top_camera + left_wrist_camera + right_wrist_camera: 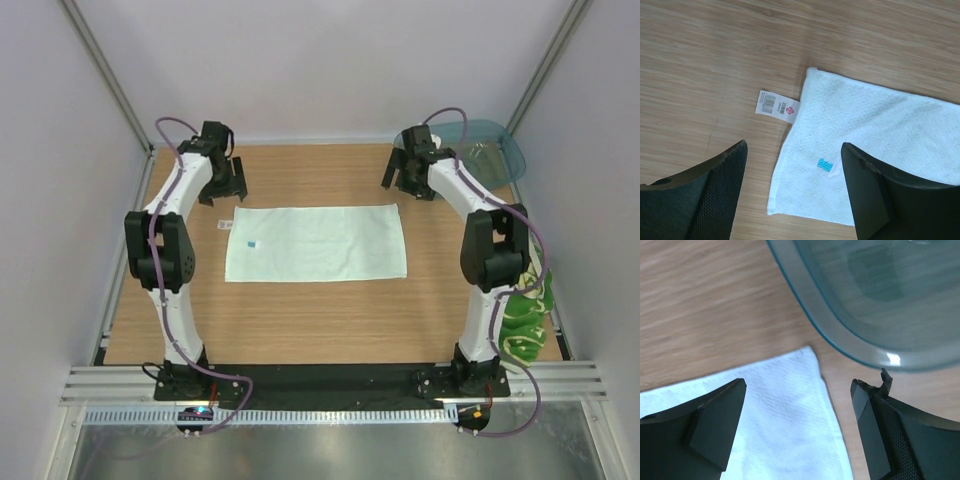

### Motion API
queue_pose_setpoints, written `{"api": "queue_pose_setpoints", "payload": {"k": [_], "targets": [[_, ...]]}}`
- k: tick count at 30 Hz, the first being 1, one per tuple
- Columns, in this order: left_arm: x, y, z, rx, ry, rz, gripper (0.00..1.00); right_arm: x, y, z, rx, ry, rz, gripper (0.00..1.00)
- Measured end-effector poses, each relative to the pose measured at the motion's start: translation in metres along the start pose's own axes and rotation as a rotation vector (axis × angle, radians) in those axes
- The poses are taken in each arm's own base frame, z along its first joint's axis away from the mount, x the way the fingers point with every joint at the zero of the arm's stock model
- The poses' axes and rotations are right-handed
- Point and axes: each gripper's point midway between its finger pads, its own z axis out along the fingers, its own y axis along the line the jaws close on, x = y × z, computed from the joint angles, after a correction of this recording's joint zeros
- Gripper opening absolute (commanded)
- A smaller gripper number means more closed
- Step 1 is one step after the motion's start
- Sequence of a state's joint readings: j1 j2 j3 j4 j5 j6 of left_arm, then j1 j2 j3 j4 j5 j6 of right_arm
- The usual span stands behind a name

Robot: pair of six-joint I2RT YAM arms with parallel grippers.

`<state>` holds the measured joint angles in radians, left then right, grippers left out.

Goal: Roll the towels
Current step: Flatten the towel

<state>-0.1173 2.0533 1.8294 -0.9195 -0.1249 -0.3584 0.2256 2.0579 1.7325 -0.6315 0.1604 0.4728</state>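
Near edge: both arm bases bolted side by side on the black rail along the wooden table [300, 320]. Near right, by the table's right edge: the yellow-and-green towel [526, 318], bunched in a heap, partly hidden behind the right arm, well apart from either gripper. Centre of table: the mint-white towel [315, 243] spread flat as a rectangle, long side running left to right, unrolled. A small teal tab [826, 165] sits on its surface close to the left edge, and a white paper label [777, 105] sticks out from its far-left corner onto bare wood. Farther on, left: the left gripper [224, 182] hangs by the towel's far-left corner, fingers spread wide, nothing between them; the left wrist view shows that corner and the label in the gap. Farther on, right: the right gripper [404, 176] hangs by the towel's far-right corner, fingers likewise wide apart and holding nothing; the right wrist view shows the corner between the fingers. Far right corner of the table: the translucent teal tray [495, 140], its near rim just beyond that towel corner, not touching it.
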Motion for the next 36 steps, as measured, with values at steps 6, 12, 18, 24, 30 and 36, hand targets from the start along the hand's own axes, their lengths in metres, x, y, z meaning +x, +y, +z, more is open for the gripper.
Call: {"api": "queue_pose_setpoints", "payload": {"k": [6, 12, 18, 24, 30, 36], "targets": [[0.014, 0.014, -0.038, -0.011, -0.041, -0.032, 0.72, 0.020, -0.034, -0.062, 0.023, -0.025, 0.012, 0.93], [0.088, 0.027, -0.063, 0.038, 0.010, -0.113, 0.64, 0.068, -0.050, -0.097, -0.044, 0.004, 0.039, 0.91], [0.180, 0.041, -0.042, 0.027, 0.158, -0.191, 0.61, 0.135, -0.065, -0.093, -0.062, 0.155, 0.055, 0.88], [0.201, 0.046, -0.041, 0.016, 0.146, -0.269, 0.61, 0.145, -0.065, -0.115, -0.122, 0.127, 0.075, 0.87], [0.186, 0.050, -0.049, 0.041, -0.022, -0.352, 0.67, 0.134, -0.059, -0.127, -0.183, 0.027, 0.095, 0.87], [0.184, 0.048, -0.050, 0.083, -0.091, -0.393, 0.64, 0.132, -0.056, -0.127, -0.200, 0.015, 0.095, 0.88]]}}
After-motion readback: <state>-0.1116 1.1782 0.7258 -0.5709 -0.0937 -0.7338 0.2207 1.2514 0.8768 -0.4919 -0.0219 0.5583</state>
